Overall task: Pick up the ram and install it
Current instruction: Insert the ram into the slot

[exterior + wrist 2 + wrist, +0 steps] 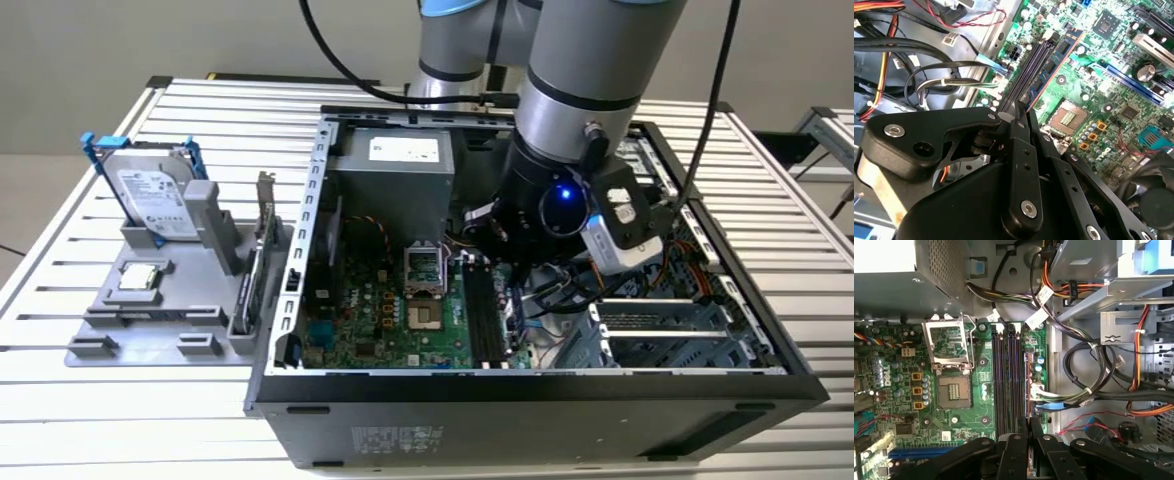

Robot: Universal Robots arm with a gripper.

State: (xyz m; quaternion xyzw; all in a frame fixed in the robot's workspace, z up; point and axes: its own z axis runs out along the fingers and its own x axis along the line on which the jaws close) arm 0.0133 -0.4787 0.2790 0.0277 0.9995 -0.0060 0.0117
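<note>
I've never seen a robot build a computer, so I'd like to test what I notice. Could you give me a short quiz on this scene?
1. True or false: the gripper holds the ram at the black memory slots inside the computer case.
2. What stands on the grey stand at the exterior view's left? A a hard drive; B a keyboard; C a fan.
3. What colour is the ram's board?
Key: 1 true; 2 A; 3 dark blue.
</note>
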